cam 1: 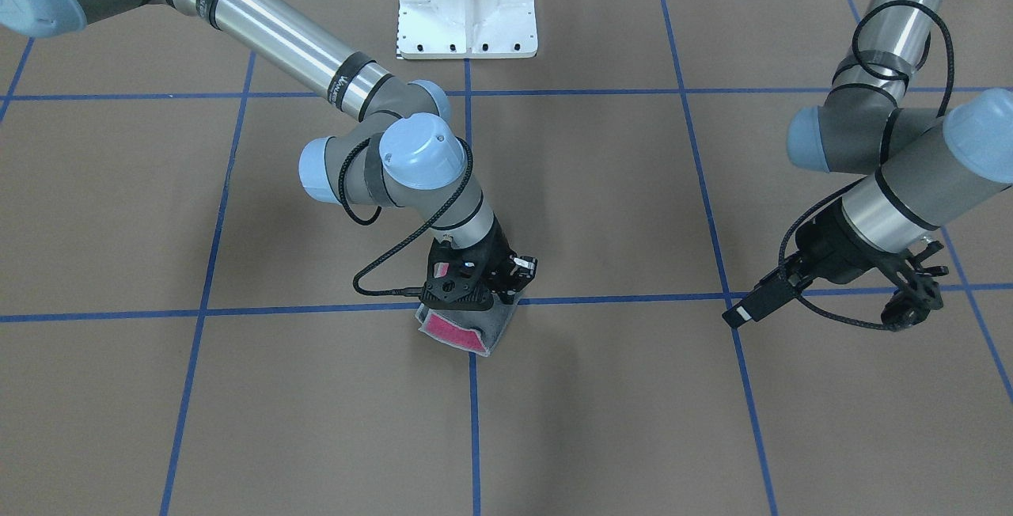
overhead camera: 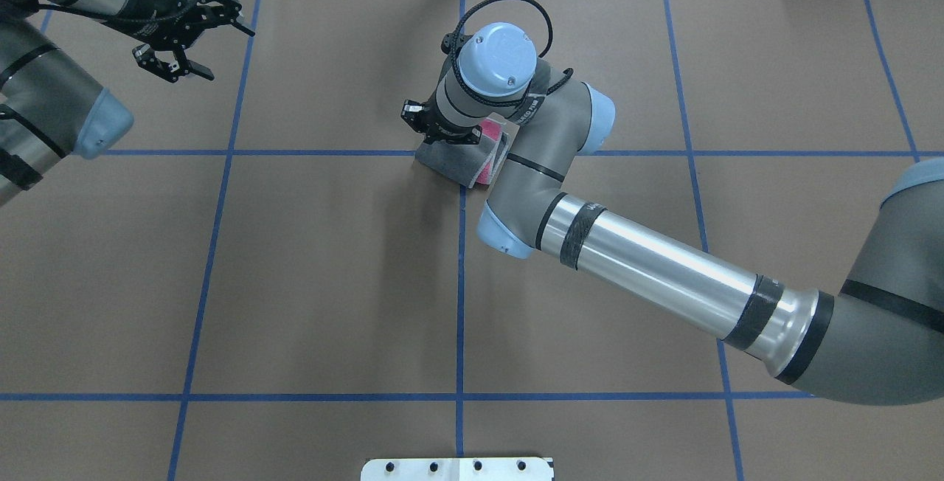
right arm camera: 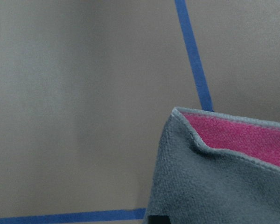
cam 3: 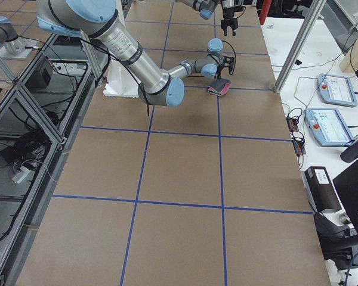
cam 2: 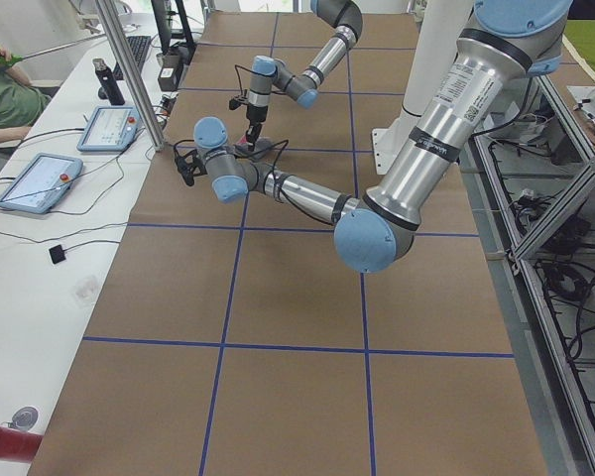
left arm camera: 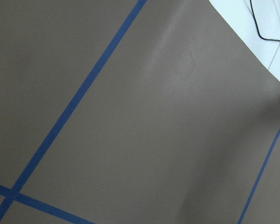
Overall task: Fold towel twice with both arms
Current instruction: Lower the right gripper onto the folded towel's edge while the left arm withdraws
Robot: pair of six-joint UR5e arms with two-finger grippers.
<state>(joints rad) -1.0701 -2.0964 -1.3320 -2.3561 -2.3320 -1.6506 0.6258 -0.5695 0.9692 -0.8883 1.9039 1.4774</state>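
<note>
The towel (cam 1: 455, 332) lies folded at the table's middle on a blue tape crossing, grey face out, with a pink strip showing at its open side. It also shows in the overhead view (overhead camera: 453, 164) and close up in the right wrist view (right arm camera: 200, 186). My right gripper (cam 1: 497, 296) stands at a slant on it. Its jaws are hidden by its own body, and the grey top layer rises to them, so it looks shut on the towel's edge. My left gripper (overhead camera: 230, 55) is open and empty, above the table, well to the left of the towel.
The white pedestal base (cam 1: 467, 5) stands at the robot's side of the table. Blue tape lines (overhead camera: 460, 282) grid the brown table cover. Beyond the far edge is an operators' desk with tablets (cam 3: 331, 125) and a metal post (cam 2: 129, 69).
</note>
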